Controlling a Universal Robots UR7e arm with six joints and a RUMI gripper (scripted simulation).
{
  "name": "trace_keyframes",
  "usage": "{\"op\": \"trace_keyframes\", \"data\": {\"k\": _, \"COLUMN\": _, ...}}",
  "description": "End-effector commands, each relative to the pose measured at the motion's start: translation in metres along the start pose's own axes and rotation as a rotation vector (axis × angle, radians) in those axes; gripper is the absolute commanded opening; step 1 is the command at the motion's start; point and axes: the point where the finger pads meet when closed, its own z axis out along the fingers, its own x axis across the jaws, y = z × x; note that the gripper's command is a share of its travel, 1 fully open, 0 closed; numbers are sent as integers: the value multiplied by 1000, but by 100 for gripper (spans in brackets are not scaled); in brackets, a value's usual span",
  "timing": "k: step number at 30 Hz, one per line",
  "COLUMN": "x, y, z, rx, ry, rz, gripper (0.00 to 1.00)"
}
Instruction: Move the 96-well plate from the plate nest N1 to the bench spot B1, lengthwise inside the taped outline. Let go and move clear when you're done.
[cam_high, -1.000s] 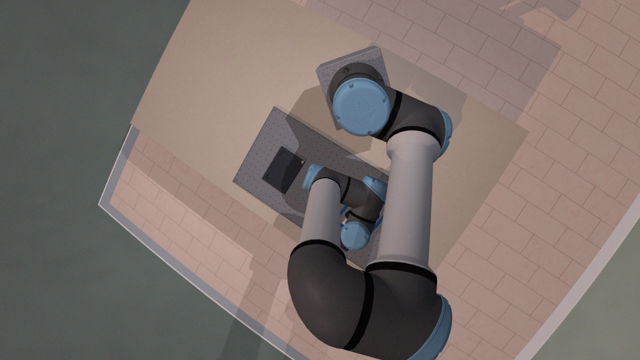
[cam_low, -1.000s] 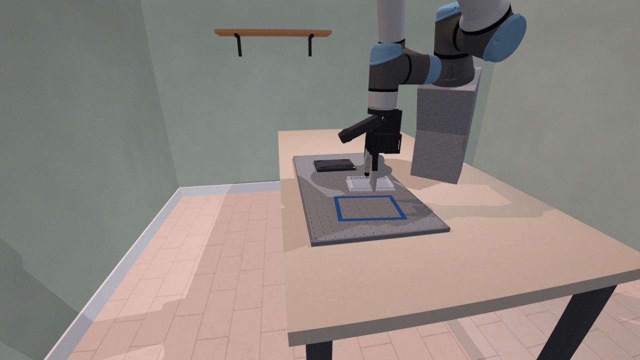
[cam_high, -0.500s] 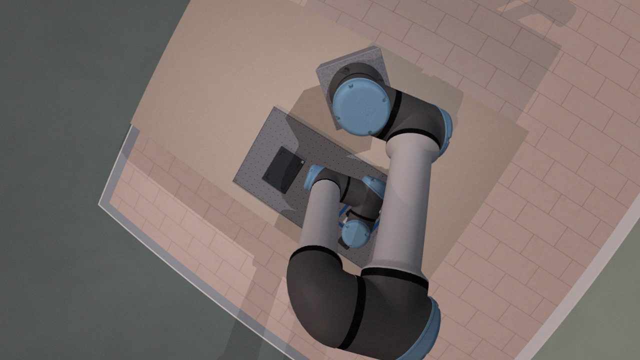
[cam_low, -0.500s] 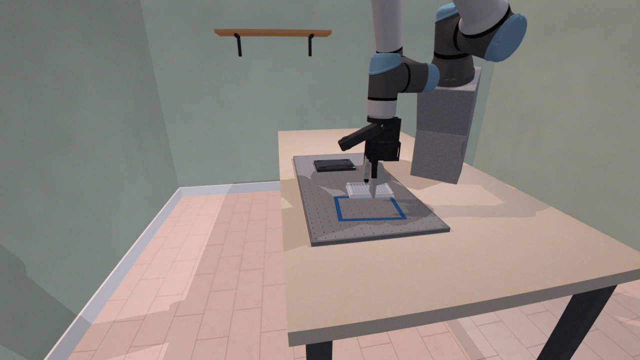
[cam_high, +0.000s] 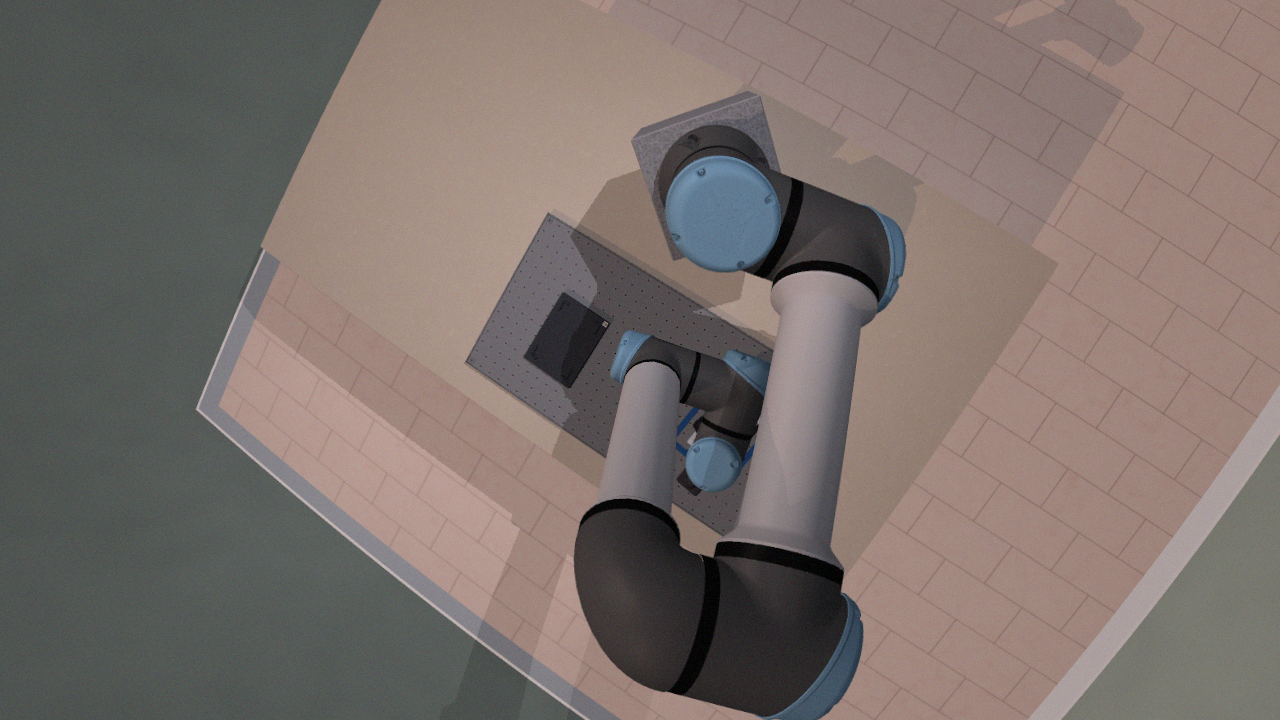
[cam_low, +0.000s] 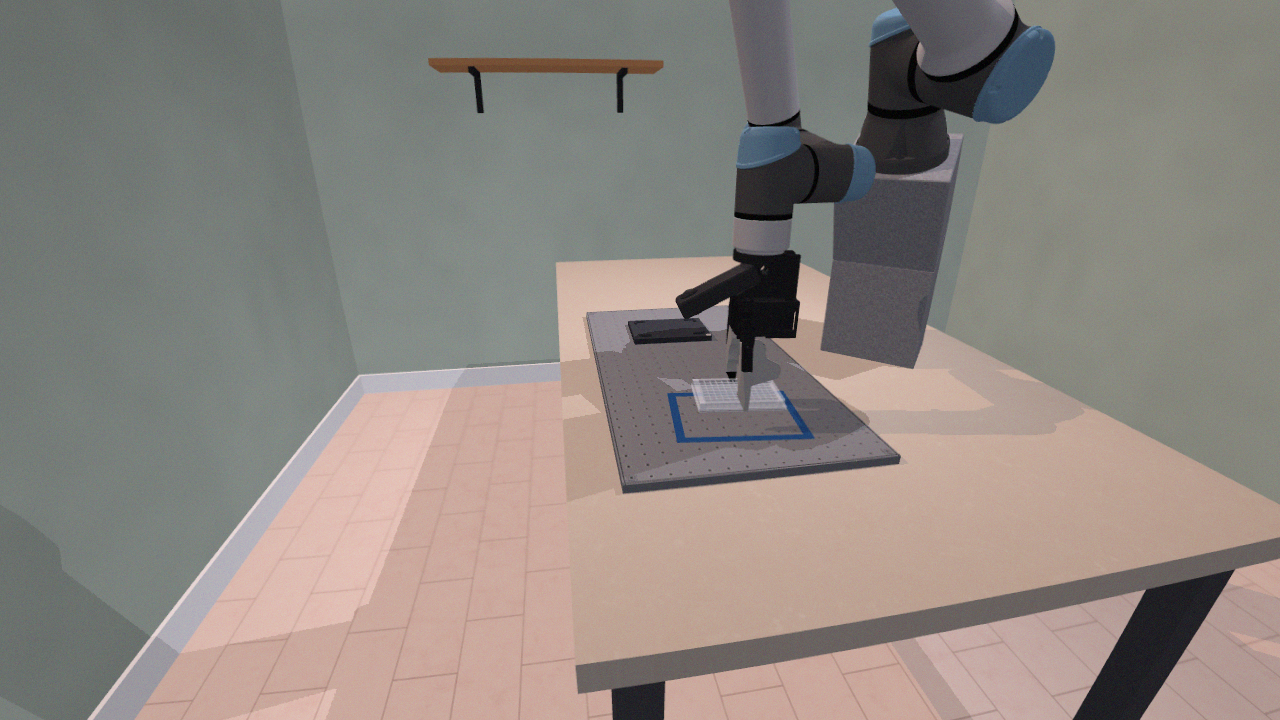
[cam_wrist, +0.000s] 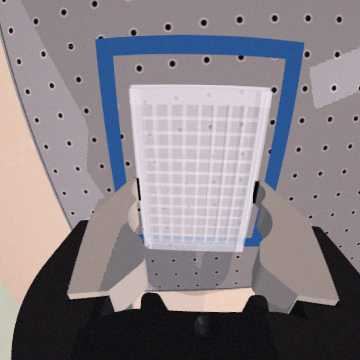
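Note:
The clear 96-well plate (cam_wrist: 200, 150) (cam_low: 720, 392) is between my gripper's fingers, which grip its two long sides near one end. My gripper (cam_wrist: 196, 180) (cam_low: 742, 394) is shut on the plate and holds it just over the blue taped outline B1 (cam_wrist: 200, 45) (cam_low: 742, 437). In the wrist view most of the plate lies inside the outline, and its near end covers the near tape bar. The black plate nest N1 (cam_low: 669, 330) (cam_high: 565, 338) stands empty at the far end of the grey perforated board (cam_low: 644, 456) (cam_high: 514, 295). In the overhead view the arm hides the plate and gripper.
The board lies on a beige table (cam_low: 895, 537). The arm's grey pedestal (cam_low: 881, 268) (cam_high: 657, 138) stands at the back right of the board. A wooden shelf (cam_low: 546, 65) hangs on the far wall.

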Motion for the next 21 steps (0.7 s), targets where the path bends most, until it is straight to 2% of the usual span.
{"op": "trace_keyframes", "data": {"k": 1, "x": 0, "y": -1, "z": 7, "rx": 2, "ry": -1, "rz": 0, "gripper": 0}}
{"op": "trace_keyframes", "data": {"k": 6, "x": 0, "y": -1, "z": 15, "rx": 2, "ry": -1, "rz": 0, "gripper": 0}}
{"op": "trace_keyframes", "data": {"k": 21, "x": 0, "y": -1, "z": 16, "rx": 2, "ry": -1, "rz": 0, "gripper": 0}}
